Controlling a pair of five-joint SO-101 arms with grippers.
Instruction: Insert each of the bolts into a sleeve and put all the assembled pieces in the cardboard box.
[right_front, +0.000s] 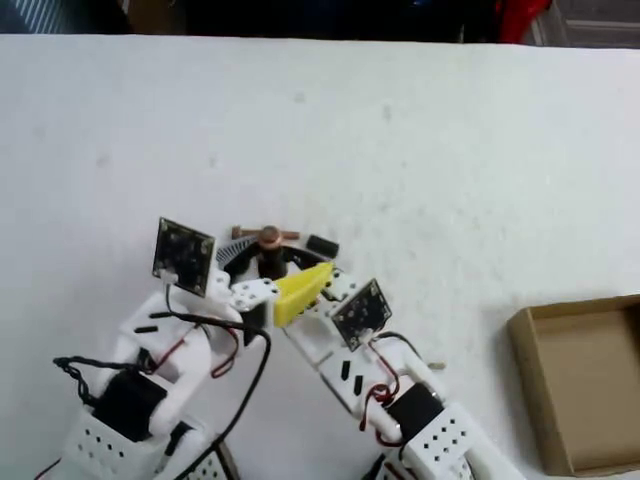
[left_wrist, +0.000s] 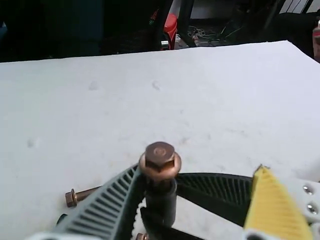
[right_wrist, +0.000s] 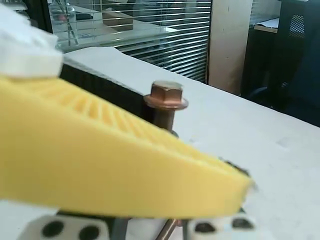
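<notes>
On the white worktop a loose bolt lies at the left, just beside the left claw. We see that claw clenched on an upright black sleeve, with a copper bolt standing in it, head up. The right claw, with its black fingers, sits close against this pair; we cannot tell its grip. Another sleeve lies just beyond. The box stands well apart at the near right.

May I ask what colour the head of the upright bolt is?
Copper-brown and shiny; the bolt shows best in the left wrist view.
</notes>
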